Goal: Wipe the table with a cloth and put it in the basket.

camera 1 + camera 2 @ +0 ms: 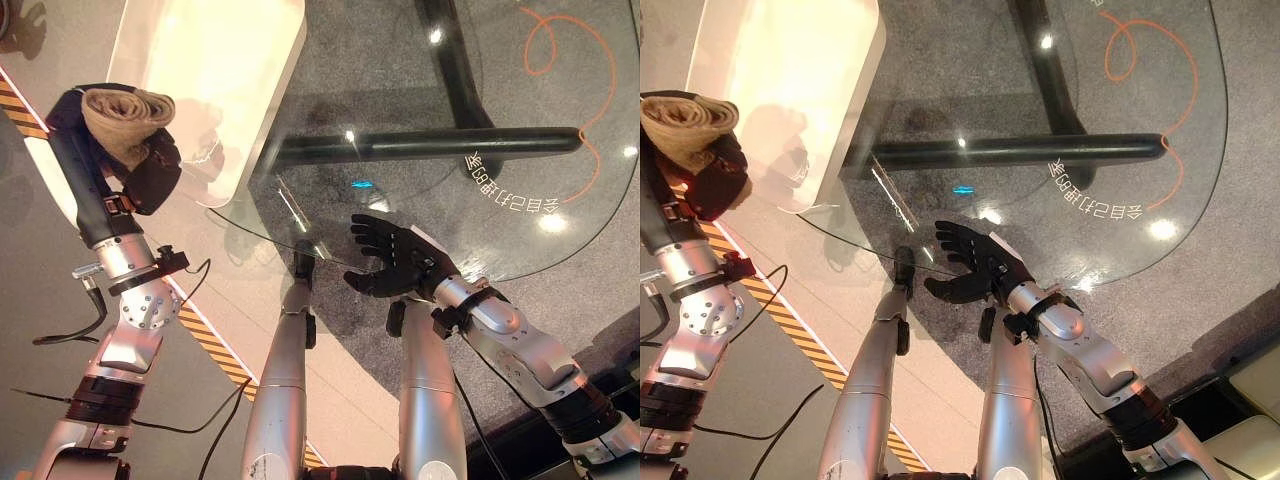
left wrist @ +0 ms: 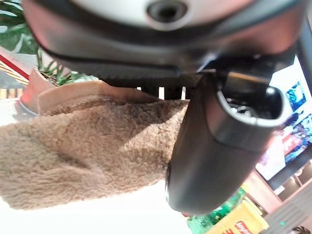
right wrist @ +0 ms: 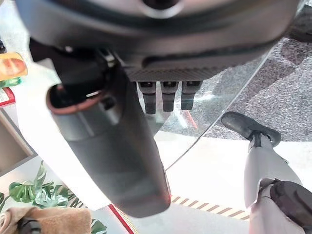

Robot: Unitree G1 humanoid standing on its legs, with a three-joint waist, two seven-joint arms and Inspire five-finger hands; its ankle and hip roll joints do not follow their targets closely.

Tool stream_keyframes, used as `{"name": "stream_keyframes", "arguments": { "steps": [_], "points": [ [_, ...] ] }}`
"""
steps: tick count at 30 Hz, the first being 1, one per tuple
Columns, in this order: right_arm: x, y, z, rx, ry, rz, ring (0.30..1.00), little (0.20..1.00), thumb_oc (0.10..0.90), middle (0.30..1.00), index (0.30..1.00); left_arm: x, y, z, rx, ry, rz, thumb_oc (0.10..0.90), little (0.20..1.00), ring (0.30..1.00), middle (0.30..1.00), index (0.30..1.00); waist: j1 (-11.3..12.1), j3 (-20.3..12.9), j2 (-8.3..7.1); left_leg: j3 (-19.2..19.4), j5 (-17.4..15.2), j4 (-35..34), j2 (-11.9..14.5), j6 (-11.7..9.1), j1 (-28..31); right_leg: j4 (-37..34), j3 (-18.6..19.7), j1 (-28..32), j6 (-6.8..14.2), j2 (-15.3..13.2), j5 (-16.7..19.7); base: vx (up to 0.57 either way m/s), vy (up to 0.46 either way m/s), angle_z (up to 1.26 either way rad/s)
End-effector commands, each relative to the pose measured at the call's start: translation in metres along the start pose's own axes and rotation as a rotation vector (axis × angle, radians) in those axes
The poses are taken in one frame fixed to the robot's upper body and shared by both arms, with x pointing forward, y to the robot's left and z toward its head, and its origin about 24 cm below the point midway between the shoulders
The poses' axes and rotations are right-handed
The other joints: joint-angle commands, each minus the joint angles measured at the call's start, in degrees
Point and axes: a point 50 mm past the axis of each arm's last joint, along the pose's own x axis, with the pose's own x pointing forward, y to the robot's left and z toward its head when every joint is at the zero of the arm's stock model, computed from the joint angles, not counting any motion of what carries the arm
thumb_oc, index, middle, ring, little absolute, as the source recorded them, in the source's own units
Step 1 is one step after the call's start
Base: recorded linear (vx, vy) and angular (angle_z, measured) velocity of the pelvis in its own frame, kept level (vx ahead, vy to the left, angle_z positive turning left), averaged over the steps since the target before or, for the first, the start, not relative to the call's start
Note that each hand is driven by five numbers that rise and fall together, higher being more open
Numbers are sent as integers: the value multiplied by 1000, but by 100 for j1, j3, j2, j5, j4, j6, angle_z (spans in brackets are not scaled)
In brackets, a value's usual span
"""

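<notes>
The robot's left hand (image 1: 140,165) is holding a rolled, tan, fleecy cloth (image 1: 127,112) at the far left of the scene, fingers and thumb curling round the bundle, clear of the round transparent glass table (image 1: 560,250) that is occupying the centre and right. In the left wrist view the thick pile of the cloth (image 2: 83,156) is spreading past the dark thumb. The right hand (image 1: 395,262) is resting above the near edge of the glass with fingers straight and spread, gripping nothing. A pale, smooth-walled container (image 1: 215,80) is standing just to the right of the cloth, at the far left of the table; whether it is the basket cannot be told. Through the glass, the black tubular table base (image 1: 420,145) and the grey floor are showing, and an orange looping line is printed on the glass. Judged from its look, the cloth is light, soft and limp, neither slippery nor fragile; it is likely to unroll or sag if pinched at one corner, so gripping round the middle of the roll appears the surest hold.
</notes>
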Motion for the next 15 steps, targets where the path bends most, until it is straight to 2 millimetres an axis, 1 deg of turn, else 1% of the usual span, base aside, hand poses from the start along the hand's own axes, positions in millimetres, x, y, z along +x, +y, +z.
{"name": "stream_keyframes", "arguments": {
  "steps": [1, 2, 3, 4, 5, 6, 9, 11, 13, 14, 15],
  "points": [
    [0, 19, 8, 32, -15, 115, 900, 900, 800, 900, 900, 27, 19, 27, 2, -170, 186, 100, 200, 300, 300, 300, -171, -158, 272, 767, -467, 659, -377, 352, -493, -1036, 112, -72, 86, 537, 625, 28, 64, -4],
    [0, 19, 8, 32, -12, 114, 900, 900, 800, 900, 900, 28, 18, 26, 15, -168, 181, 100, 200, 300, 300, 300, -171, -158, 278, 771, -464, 670, -376, 350, -523, -1023, 118, -104, 87, 537, 628, 39, 88, -5],
    [1, 16, 7, 33, 2, 112, 900, 900, 800, 900, 900, 32, 16, 22, 36, -149, 150, 100, 200, 300, 300, 300, -180, -158, 314, 797, -487, 735, -365, 339, -613, -953, 134, -208, 93, 523, 618, 88, 99, -5],
    [1, 16, 3, 41, 20, 114, 900, 900, 800, 900, 900, 30, 15, 17, 54, -126, 131, 100, 200, 300, 300, 300, -175, -158, 337, 767, -653, 800, -354, 305, -487, -850, 161, -105, 118, 548, 450, 41, 115, -6],
    [2, 13, 8, 29, 10, 111, 900, 900, 800, 900, 900, 35, 15, 18, 56, -129, 139, 100, 200, 300, 300, 300, -199, -158, 346, 828, -490, 780, -358, 333, -699, -885, 158, -310, 95, 530, 616, 66, 110, -8],
    [2, 13, 5, 34, 23, 113, 900, 900, 800, 900, 900, 34, 15, 15, 54, -113, 136, 100, 200, 300, 300, 300, -207, -158, 369, 805, -619, 845, -342, 308, -618, -781, 198, -254, 119, 558, 489, 18, 112, -11],
    [3, 9, 5, 32, 29, 111, 900, 900, 800, 900, 900, 40, 16, 13, 37, -115, 159, 100, 200, 300, 300, 300, -251, -158, 404, 850, -661, 947, -330, 314, -755, -664, 252, -417, 127, 569, 473, 43, 110, -8],
    [3, 7, 5, 32, 35, 113, 900, 900, 800, 900, 900, 42, 14, 13, 49, -125, 153, 100, 200, 300, 300, 300, -260, -158, 427, 859, -716, 1008, -335, 303, -800, -596, 282, -475, 138, 581, 432, 40, 95, -2],
    [5, 5, 10, 26, 35, 116, 900, 900, 800, 900, 900, 47, 12, 16, 51, -138, 155, 100, 200, 300, 300, 300, -282, -158, 433, 865, -660, 1032, -350, 307, -937, -589, 317, -613, 142, 587, 509, 30, 72, -5],
    [5, 5, 9, 29, 40, 116, 900, 900, 800, 900, 900, 47, 11, 15, 47, -138, 151, 100, 200, 300, 300, 300, -279, -158, 435, 861, -716, 1063, -348, 301, -909, -556, 321, -589, 150, 592, 460, 21, 67, -8],
    [6, 3, 13, 22, 38, 114, 900, 900, 800, 900, 900, 50, 9, 19, 16, -151, 157, 100, 200, 300, 300, 300, -302, -158, 432, 883, -673, 1081, -346, 306, -1025, -588, 330, -705, 157, 571, 537, 15, 77, -6]
  ]
}}
